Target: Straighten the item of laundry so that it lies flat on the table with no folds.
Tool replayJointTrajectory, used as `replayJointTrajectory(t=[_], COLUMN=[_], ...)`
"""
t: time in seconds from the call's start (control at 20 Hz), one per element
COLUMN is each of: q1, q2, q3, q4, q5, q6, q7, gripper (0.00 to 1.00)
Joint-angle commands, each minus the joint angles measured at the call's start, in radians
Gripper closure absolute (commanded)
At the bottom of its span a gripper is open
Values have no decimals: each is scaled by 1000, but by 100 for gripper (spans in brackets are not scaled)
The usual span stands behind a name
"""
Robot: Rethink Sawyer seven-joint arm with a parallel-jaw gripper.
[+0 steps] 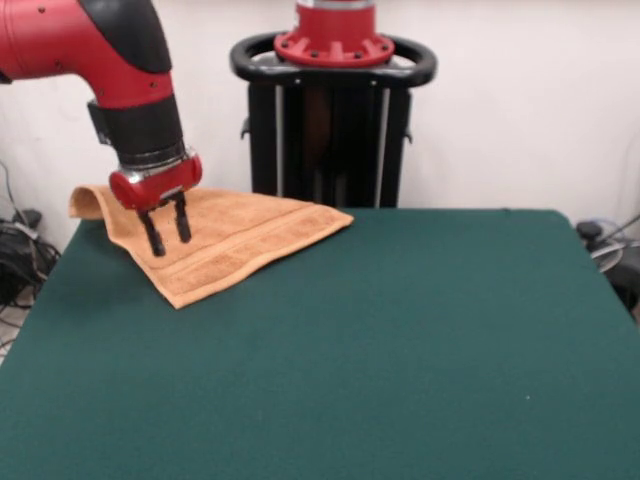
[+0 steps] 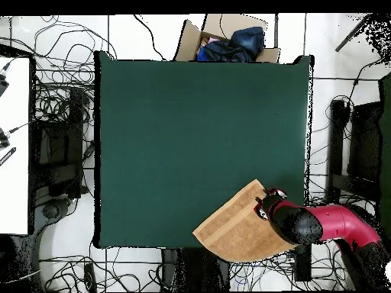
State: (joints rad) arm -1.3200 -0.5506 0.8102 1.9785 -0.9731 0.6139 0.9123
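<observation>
You see one towel (image 1: 225, 245) set cornerwise at the table's (image 1: 400, 350) far left; the gripper (image 1: 167, 231) above it has its fingers apart.

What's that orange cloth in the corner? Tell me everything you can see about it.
It is a light orange-tan towel of looped, terry-looking cloth, with a woven band near its edge. It lies at a slant on the green table, at the corner beside the robot's pedestal, and the overhead view shows part of it hanging past the table's edges. One corner is curled up, so it is not flat. The gripper, its two dark fingers apart, is right over it; contact is unclear.
</observation>
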Motion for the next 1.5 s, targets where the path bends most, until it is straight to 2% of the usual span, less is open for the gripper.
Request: replayJointTrajectory(t=[0.05, 0.6, 1.25, 1.5], q1=[101, 117, 94, 103], q2=[-48, -40, 80, 112], q3=[-114, -161, -204, -239], q4=[-52, -61, -115, -145], q5=[70, 71, 11, -49], q6=[193, 210, 123, 84], q7=[38, 22, -23, -14], gripper=[100, 100, 100, 100])
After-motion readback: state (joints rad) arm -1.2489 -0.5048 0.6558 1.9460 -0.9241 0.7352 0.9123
